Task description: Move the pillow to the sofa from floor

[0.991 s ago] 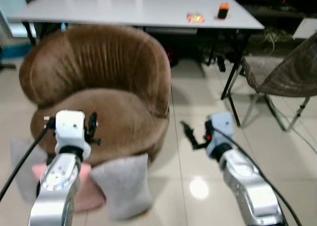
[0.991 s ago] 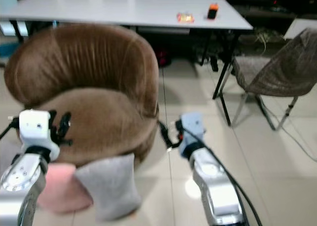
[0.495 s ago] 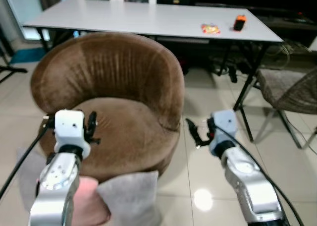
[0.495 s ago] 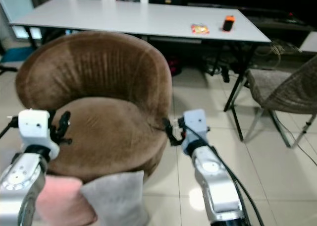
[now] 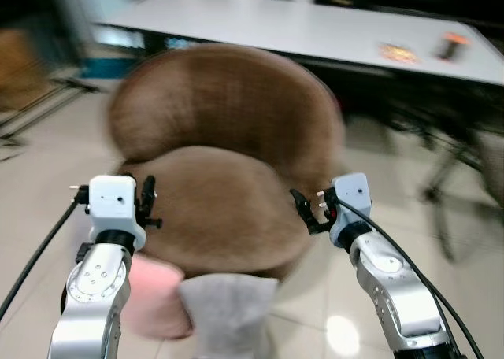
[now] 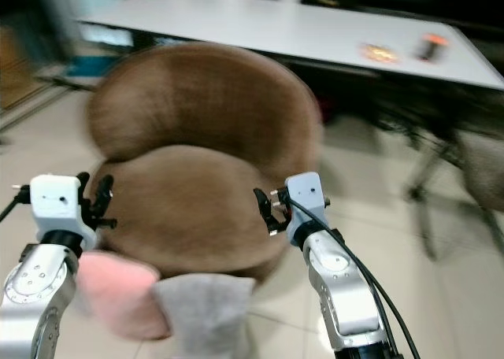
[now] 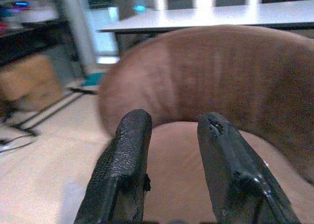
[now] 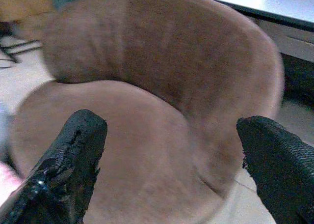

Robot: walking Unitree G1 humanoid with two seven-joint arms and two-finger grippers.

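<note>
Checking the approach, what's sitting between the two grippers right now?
In the left eye view, the brown sofa seat spans the stretch between left gripper and right gripper.

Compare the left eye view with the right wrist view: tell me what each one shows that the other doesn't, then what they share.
Left eye view alone: a soft grey pillow and a pink pillow on the tiled floor against the chair's front, and the left gripper raised at the seat's edge.

Right wrist view alone: the right gripper's black fingers up close, spread wide.

Both: the round brown velvet armchair and the right gripper.
</note>
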